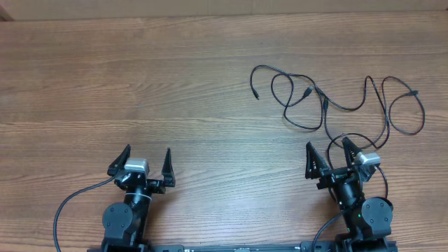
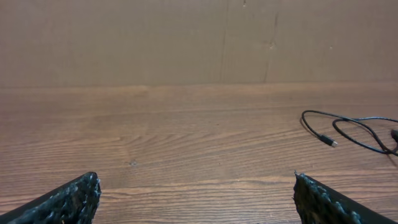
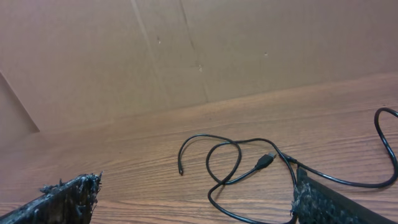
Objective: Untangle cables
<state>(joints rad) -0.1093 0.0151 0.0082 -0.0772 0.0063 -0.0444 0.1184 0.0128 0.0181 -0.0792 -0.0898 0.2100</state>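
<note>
A lab-style robot bench: a wood-grain table (image 1: 140,70) with a plain cardboard wall (image 3: 186,50) behind it

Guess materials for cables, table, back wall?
Cables: thin black cords that lie in limp loops, so probably a rubber or plastic jacket. The plug tip looks metallic.
Table: brown wood grain with a matte finish. It could be laminate or veneer.
Back wall: plain brown with creased seams, probably cardboard.
</note>
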